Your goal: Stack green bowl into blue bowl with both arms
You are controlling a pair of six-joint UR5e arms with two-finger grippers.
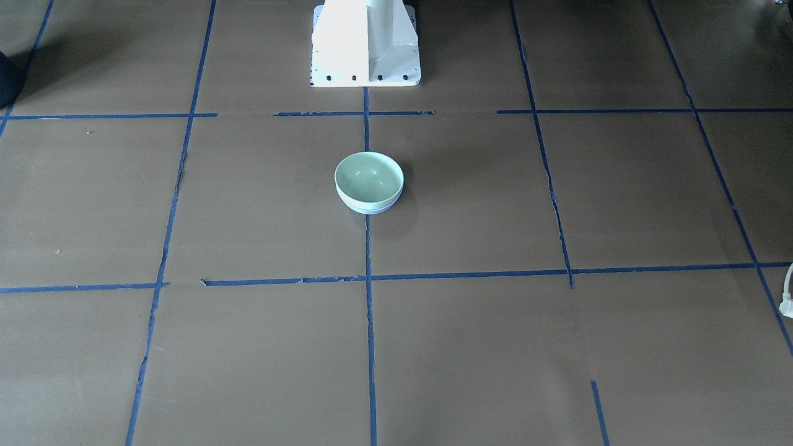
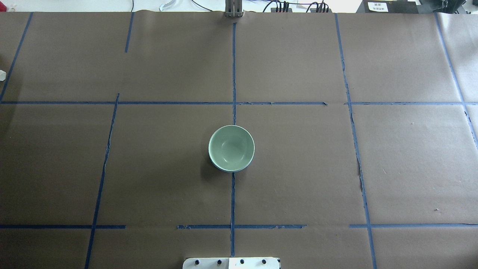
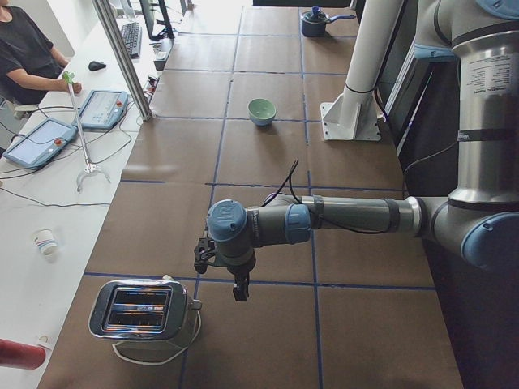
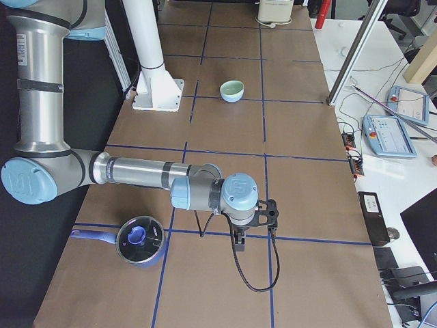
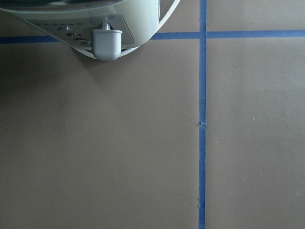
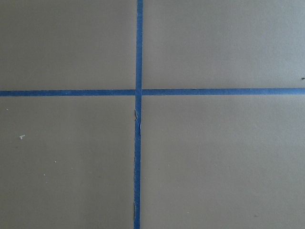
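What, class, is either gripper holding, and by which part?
Nothing. The green bowl sits nested in the blue bowl, far from the left gripper and right gripper.

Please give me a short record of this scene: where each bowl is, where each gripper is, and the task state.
green bowl: upright, nested in the blue bowl
blue bowl: underneath, only a sliver shows
left gripper: away from bowls, near the toaster; open
right gripper: away from bowls, near the pot; open
task state: stack looks done
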